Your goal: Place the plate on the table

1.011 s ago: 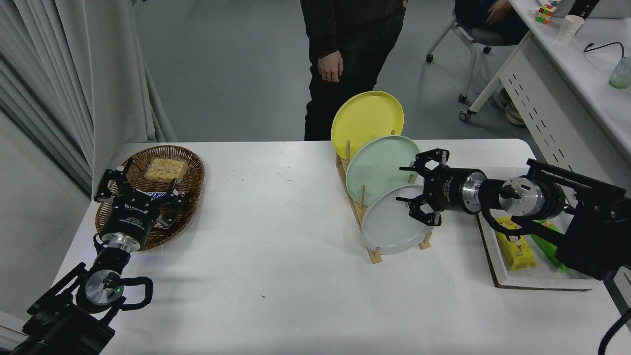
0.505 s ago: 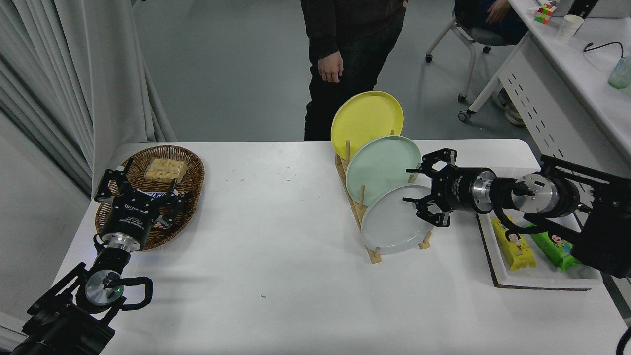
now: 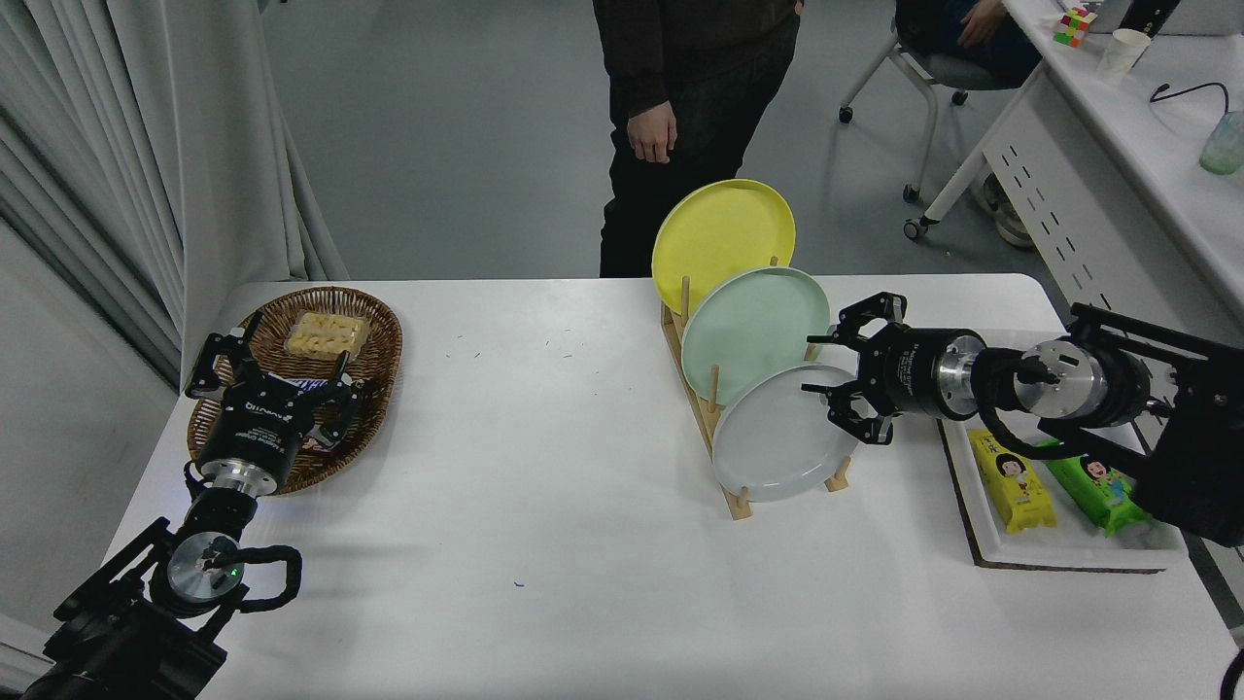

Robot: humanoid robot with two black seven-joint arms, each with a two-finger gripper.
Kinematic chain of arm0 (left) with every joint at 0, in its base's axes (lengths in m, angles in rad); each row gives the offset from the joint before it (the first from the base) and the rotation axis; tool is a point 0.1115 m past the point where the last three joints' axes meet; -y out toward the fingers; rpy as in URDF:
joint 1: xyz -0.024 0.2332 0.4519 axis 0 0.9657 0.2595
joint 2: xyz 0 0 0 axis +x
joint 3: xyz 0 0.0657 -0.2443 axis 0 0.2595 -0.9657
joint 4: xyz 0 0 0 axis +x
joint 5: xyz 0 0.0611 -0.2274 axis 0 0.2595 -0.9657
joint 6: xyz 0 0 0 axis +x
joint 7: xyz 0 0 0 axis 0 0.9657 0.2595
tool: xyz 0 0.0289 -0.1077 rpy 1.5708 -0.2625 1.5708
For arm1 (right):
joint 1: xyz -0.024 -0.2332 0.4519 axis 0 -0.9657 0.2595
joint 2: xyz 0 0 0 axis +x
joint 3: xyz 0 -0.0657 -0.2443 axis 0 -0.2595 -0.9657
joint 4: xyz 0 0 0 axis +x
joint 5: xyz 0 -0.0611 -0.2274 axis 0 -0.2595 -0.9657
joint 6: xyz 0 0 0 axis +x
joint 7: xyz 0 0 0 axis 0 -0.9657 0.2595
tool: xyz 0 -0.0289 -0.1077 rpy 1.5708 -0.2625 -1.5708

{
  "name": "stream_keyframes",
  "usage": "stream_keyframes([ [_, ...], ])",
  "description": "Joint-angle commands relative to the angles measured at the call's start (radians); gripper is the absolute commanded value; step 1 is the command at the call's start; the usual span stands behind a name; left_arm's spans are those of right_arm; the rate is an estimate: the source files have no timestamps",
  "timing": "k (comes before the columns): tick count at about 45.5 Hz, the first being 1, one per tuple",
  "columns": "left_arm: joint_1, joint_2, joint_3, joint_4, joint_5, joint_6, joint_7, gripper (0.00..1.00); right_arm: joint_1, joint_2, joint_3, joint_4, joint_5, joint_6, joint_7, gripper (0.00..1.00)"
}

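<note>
The pale grey plate leans in the front slot of a wooden rack on the white table. Behind it in the same rack stand a mint green plate and a yellow plate. My right gripper is open and hovers just off the grey plate's upper right rim, pointing left, with nothing held. The left gripper is parked at the lower left, open, over the edge of a wicker basket.
A wicker basket with snack packs sits at the far left. A white tray with yellow and green packets lies at the right, under my right arm. A person stands at the table's far side behind the rack.
My right gripper has drawn back slightly to the right, still by the grey plate's upper right rim. The plates and the left arm have not moved.
</note>
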Motion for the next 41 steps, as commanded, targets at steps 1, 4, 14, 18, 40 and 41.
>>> stream_keyframes([
  [1,0.0,0.0,0.0,0.0,0.0,0.0,0.0,0.98,-0.003,0.001,0.0,-0.011,-0.002,-0.016,0.0,0.46],
  [4,0.0,0.0,0.0,0.0,0.0,0.0,0.0,0.98,-0.003,0.001,0.0,-0.012,-0.004,-0.017,0.0,0.46],
  [14,0.0,0.0,0.0,0.0,0.0,0.0,0.0,0.98,-0.003,0.002,0.0,-0.014,-0.001,-0.017,0.0,0.42],
  [18,0.0,0.0,0.0,0.0,0.0,0.0,0.0,0.98,-0.003,0.004,0.0,-0.014,0.001,-0.025,0.0,0.42],
  [40,0.0,0.0,0.0,0.0,0.0,0.0,0.0,0.98,-0.001,0.016,-0.001,-0.032,0.003,-0.057,-0.001,0.42],
  [41,0.0,0.0,0.0,0.0,0.0,0.0,0.0,0.98,-0.001,0.019,-0.001,-0.032,0.003,-0.059,0.0,0.42],
])
